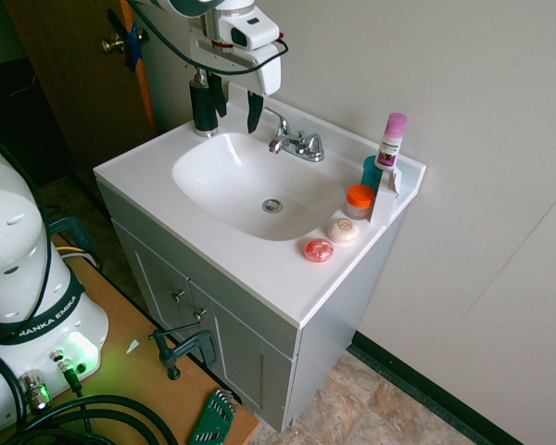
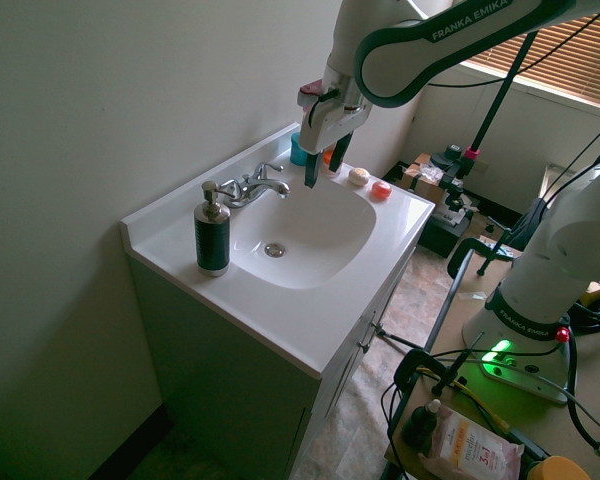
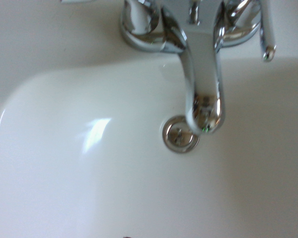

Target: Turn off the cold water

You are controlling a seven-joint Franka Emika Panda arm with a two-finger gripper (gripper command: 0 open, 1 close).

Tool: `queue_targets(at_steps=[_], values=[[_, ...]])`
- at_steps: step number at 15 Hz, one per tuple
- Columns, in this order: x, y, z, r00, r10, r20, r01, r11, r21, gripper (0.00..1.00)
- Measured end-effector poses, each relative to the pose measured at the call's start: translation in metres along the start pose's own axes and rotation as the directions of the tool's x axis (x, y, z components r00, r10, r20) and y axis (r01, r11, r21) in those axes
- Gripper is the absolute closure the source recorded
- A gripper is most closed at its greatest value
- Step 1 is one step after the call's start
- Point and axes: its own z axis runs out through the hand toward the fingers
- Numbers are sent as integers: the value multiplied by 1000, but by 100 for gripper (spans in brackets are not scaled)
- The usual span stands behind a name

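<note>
Jaws: while they hang over the sink's edge, the jaws [image 1: 234, 113] stand wide apart, with nothing between them.
Faucet: the chrome faucet [image 1: 297, 145] sits at the surface's [image 2: 285, 338] back edge, its spout reaching over the basin [image 1: 250, 190].
Handles: one lever on each side of the spout.
Soap dispenser: the dark dispenser [image 2: 212, 235] stands upright at one end of the basin.
Other end: an orange-lidded jar [image 1: 359, 201] and two soaps [image 2: 369, 183] lie near the basin's rim.
Open room: the surface's front edge is bare.

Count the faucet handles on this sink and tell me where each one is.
2. One handle is on the side of the spout toward the soap dispenser; the other handle is on the side toward the teal cup.
</note>
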Motion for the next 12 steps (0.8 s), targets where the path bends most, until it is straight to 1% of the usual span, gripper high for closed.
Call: queue_targets(at_steps=[2,4,7,9,12], values=[[19,-13,8,998,30,-47,-29,1000,11,0],[40,-21,26,994,61,-87,-61,998,5,0],[77,-20,53,988,91,-128,-93,996,-8,0],[97,-20,67,985,104,-140,-108,994,-16,0],[110,-27,83,984,103,-145,-108,994,-21,0]])
